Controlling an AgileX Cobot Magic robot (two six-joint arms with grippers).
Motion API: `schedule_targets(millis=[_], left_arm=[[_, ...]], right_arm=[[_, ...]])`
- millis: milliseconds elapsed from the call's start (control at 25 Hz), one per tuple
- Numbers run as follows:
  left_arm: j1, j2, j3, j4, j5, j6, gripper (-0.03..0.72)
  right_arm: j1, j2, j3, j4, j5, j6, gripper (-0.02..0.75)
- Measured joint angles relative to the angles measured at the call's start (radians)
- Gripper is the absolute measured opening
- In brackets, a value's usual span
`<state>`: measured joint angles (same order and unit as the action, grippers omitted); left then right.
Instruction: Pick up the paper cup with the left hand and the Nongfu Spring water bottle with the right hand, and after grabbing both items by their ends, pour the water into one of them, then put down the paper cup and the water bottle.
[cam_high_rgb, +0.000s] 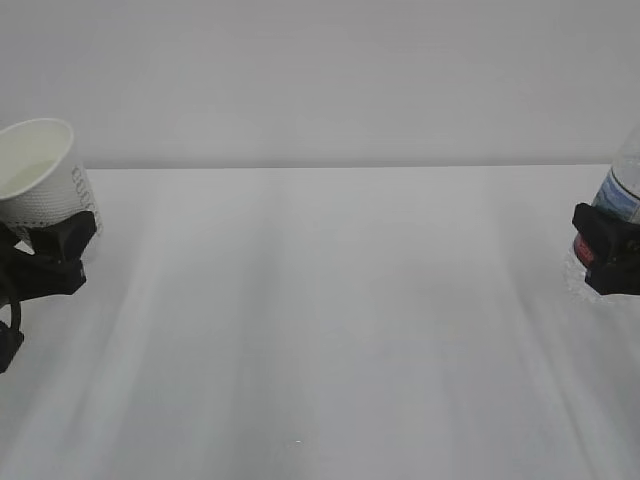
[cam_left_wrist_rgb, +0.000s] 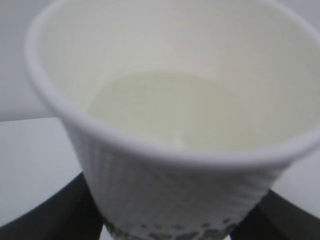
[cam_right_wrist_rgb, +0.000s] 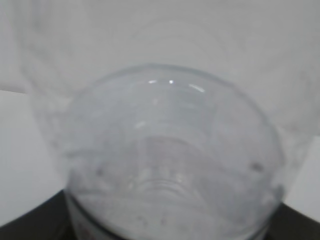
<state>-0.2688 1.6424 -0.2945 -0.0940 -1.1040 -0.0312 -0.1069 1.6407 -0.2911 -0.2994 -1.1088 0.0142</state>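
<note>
Standing off to the side, what jumps out is how far apart the two items are. The paper cup (cam_high_rgb: 42, 170) is way over at the left edge of the tabletop (cam_high_rgb: 320, 320), clamped near its base in the left hand (cam_high_rgb: 55, 248), and it's tipped a bit so its mouth leans toward the left. From the left wrist view the black fingers (cam_left_wrist_rgb: 55, 212) sit on either side of the cup's lower wall, so that's a real grip, and the inside looks like it has a pale pool of liquid at the bottom, though it's blurry enough that I wouldn't swear to it.

The Nongfu Spring water bottle (cam_high_rgb: 620, 190) is at the far right edge, mostly cut off, standing roughly upright with the right hand (cam_high_rgb: 608, 250) closed around its lower part near the label.

So the whole width of the tabletop lies between them. My guess is both are heading down to be set on the tabletop; the cup needs levelling first or it could slop.
</note>
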Motion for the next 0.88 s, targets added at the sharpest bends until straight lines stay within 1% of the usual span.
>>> schedule_targets(millis=[160, 440, 640, 880], left_arm=[[0.000, 0.018, 0.000, -0.017, -0.006, 0.002, 0.490], [0.000, 0.129, 0.000, -0.021, -0.006, 0.002, 0.490], [0.000, 0.158, -0.003, -0.053, -0.004, 0.004, 0.490], [0.000, 0.159, -0.020, -0.060, -0.004, 0.004, 0.489]], right_arm=[[0.000, 0.000, 0.000, -0.002, 0.000, 0.000, 0.441], [0.000, 0.000, 0.000, -0.002, 0.000, 0.000, 0.441], [0.000, 0.000, 0.000, -0.004, 0.000, 0.000, 0.441], [0.000, 0.000, 0.000, -0.004, 0.000, 0.000, 0.441]])
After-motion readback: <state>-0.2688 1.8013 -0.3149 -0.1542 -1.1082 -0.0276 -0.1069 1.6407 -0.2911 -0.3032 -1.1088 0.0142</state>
